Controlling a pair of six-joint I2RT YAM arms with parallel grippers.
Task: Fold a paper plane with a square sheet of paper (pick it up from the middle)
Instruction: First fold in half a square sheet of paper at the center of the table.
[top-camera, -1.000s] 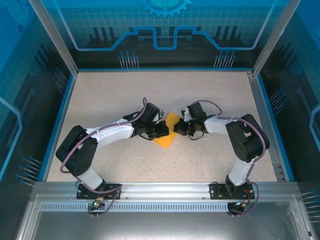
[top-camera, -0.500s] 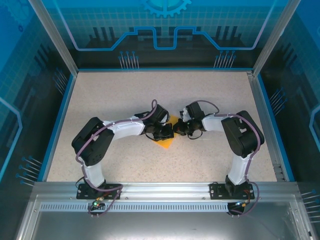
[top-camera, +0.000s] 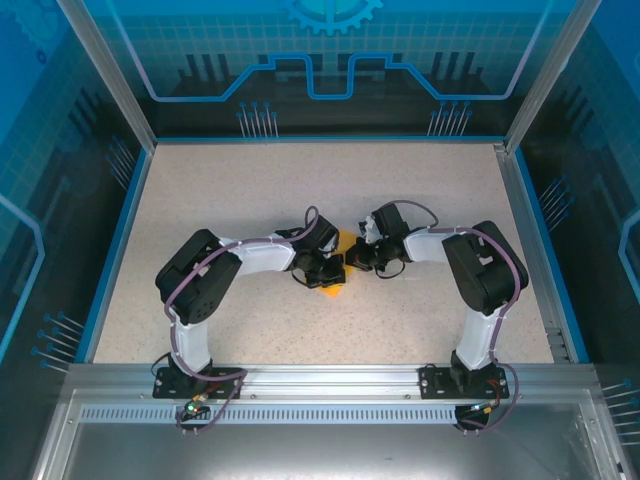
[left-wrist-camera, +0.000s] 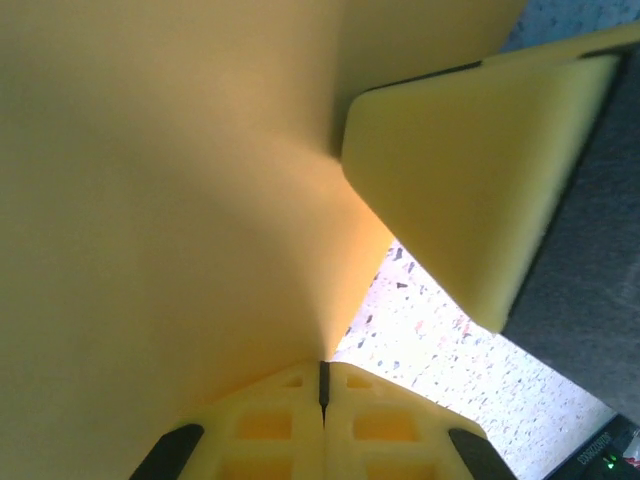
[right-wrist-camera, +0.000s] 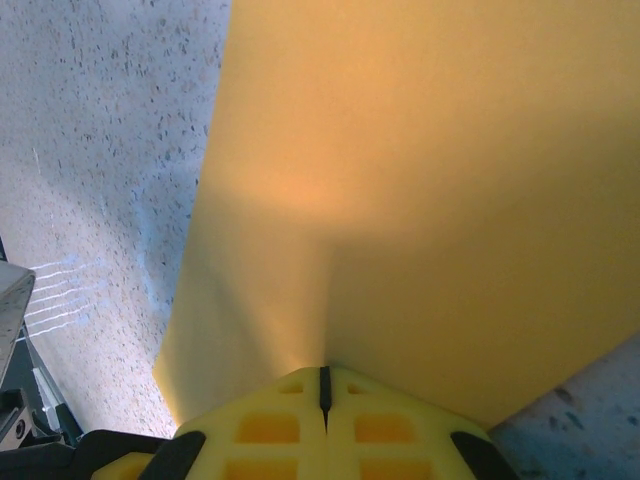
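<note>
The plain orange-yellow sheet of paper (top-camera: 334, 289) sits mid-tabletop (top-camera: 250, 190), pinched on two sides, buckled up with a soft crease.

The right gripper (right-wrist-camera: 322, 385) sits at six o'clock, its yellow jaws pressed together on the edge of the sheet of paper (right-wrist-camera: 420, 200). The orange-yellow sheet spreads from there toward twelve and three o'clock, with speckled table (right-wrist-camera: 90, 170) at nine o'clock.

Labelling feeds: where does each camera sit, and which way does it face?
Top external: above, behind the bases, looking down on the table; both arms, left gripper and right gripper at the sheet.
Left wrist: on the left wrist, looking along shut fingers into the sheet.
Right wrist: same, its shut fingers.
Shared: all see the sheet.
</note>
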